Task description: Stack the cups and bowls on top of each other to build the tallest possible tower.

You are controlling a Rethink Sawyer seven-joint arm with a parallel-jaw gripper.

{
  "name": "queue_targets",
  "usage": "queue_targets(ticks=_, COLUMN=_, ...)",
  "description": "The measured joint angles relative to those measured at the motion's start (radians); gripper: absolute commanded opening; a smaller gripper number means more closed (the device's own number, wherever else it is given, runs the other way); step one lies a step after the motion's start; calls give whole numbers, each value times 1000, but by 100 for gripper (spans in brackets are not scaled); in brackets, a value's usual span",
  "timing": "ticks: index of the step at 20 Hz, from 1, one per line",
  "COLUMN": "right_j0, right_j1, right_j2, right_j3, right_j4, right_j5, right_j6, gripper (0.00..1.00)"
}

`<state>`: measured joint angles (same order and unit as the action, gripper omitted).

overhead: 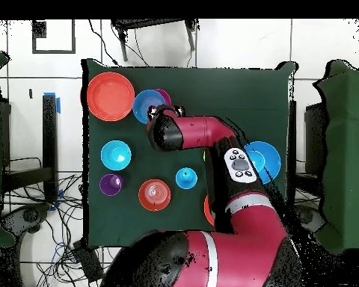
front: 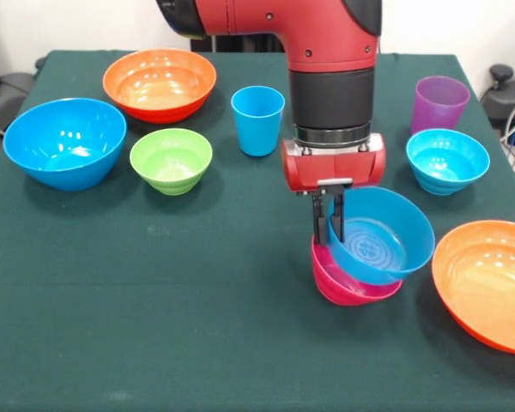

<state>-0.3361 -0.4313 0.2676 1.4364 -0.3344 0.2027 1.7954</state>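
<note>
Glossy blue plastic catches the eye: the gripper (front: 328,225) has its fingers clamped on the rim of a ribbed blue bowl (front: 384,236), tilted over the pink bowl (front: 348,287) on the green cloth table (front: 197,300); from overhead the arm (overhead: 205,138) hides that grip, leaving most of the blue bowl and a sliver of the pink one; smooth tumblers, light blue cup (front: 257,120) and translucent purple cup (front: 439,103), stand upright behind.
</note>
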Motion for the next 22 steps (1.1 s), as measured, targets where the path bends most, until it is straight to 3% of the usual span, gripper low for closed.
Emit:
queue_targets(ticks=13, right_j0=-19, right_j1=-75, right_j2=4, right_j3=0, right_j4=0, right_j5=0, right_j6=0, gripper=0)
queue_targets(ticks=22, right_j0=-25, right_j1=-87, right_j2=4, right_j3=-1, right_j4=0, right_j5=0, right_j6=0, gripper=0)
